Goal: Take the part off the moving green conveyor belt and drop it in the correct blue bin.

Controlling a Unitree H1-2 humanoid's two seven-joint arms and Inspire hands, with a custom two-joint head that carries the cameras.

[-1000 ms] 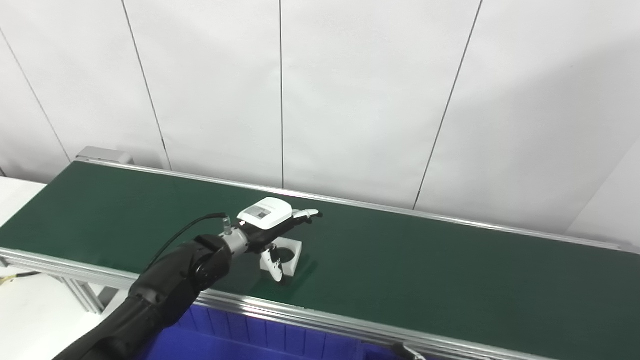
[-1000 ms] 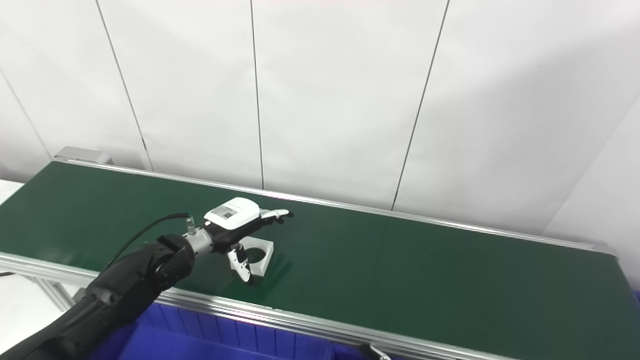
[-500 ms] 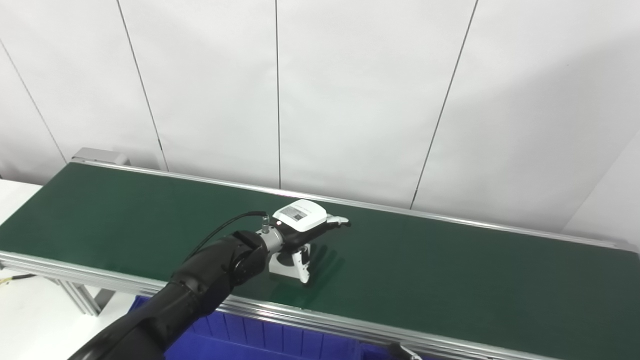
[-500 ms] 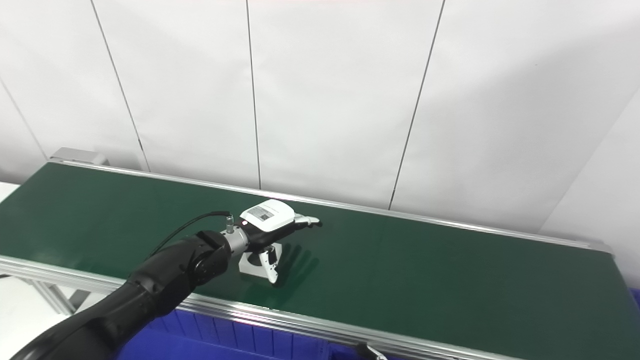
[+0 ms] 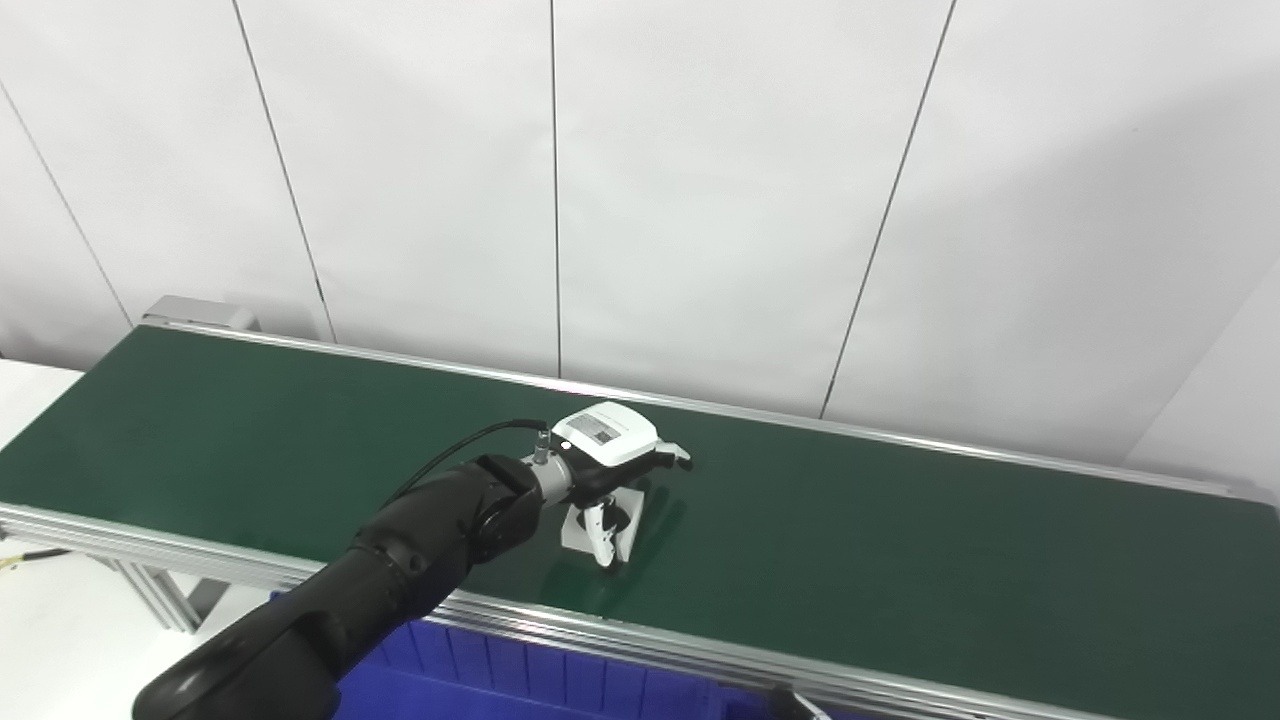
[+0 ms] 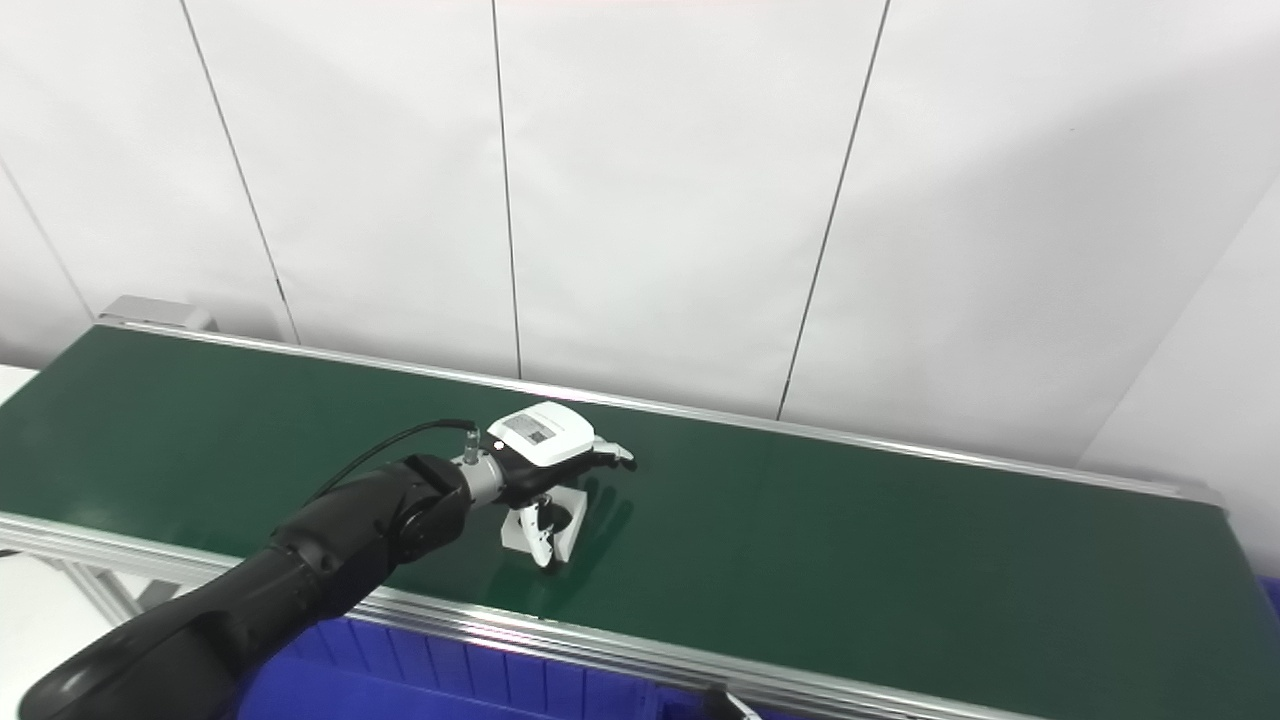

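— Where is the part at this moment?

— The white part [image 5: 603, 527] sits on the green belt [image 5: 900, 540], toward the near rail and left of the middle. It is a small square block with a round hole through it, lying flat. Below the near rail shows the rim of a blue bin [image 5: 560, 680].

— How would it handle?

— By its look it is stiff plastic and light — nothing that should bend or crack under a firm squeeze. The smooth flat sides could slip, so I judge the best hold to be across two opposite outer walls, thumb on one and fingers on the other, or with a finger hooked into the hole.

— And the hand?

— The left hand [image 5: 612, 470] hangs right over the part, palm down. Its thumb reaches down at the part's near side, seemingly against it, and the fingers [image 5: 672, 455] stretch forward over the far side, only partly curled. The hand is not closed — it brackets the block and does not clamp it, and the block rests on the belt. Whether the fingers touch the far wall, the views do not show.

— The other hand?

— The right hand just shows at the bottom edge in both views.
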